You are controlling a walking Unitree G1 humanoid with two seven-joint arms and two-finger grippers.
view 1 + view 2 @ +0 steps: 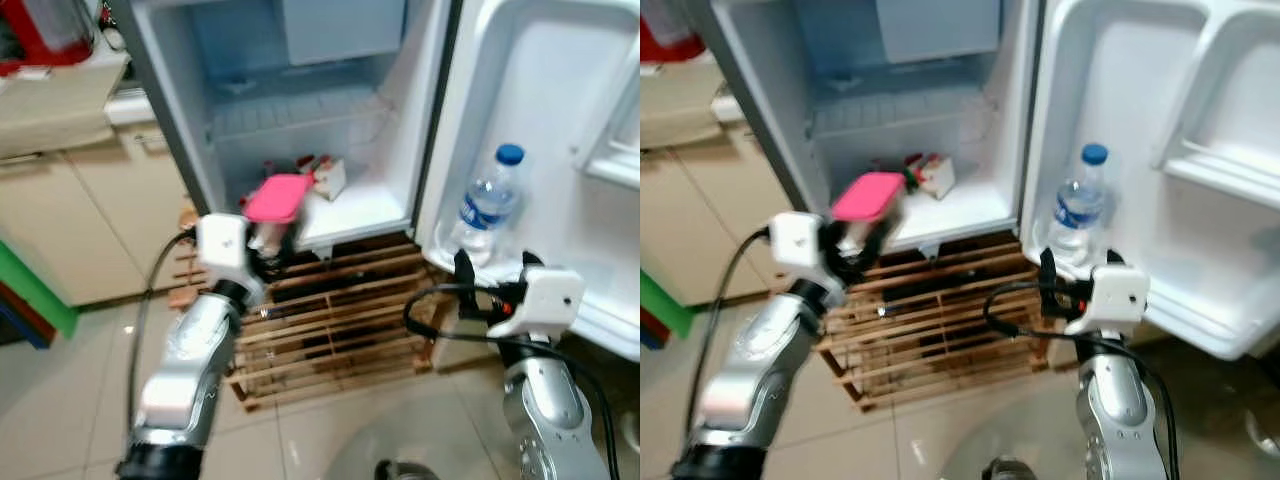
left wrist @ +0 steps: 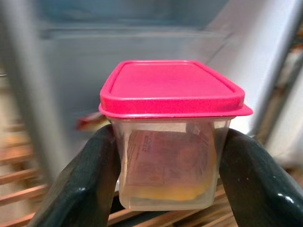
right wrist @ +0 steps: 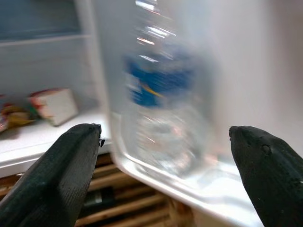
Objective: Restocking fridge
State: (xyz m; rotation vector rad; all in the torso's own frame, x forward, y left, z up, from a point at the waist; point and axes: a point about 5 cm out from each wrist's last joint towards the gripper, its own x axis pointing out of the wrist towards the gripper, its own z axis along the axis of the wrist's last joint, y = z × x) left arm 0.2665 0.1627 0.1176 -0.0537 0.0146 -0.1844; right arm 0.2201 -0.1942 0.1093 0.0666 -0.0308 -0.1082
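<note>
Container with the pink lid sits clamped between the 2 black fingers of the left end effector, upright, lid on top, a label or packet visible through its clear wall. It hangs in the air just in front of the open fridge, at the near left corner of the bottom shelf, above the wooden pallet the fridge stands on. The bare part of that shelf lies ahead and slightly right of the container, so the coming move looks like a short push away from the robot and a little rightward. A small carton and some packets already lie toward the back of the shelf, leaving the near part free.

Further right, the right end effector is released, its fingers spread wide and grasping nothing, pointed at a water bottle that stands upright in the lower door rack. The left arm is clearly the nearer one to the shelf.
</note>
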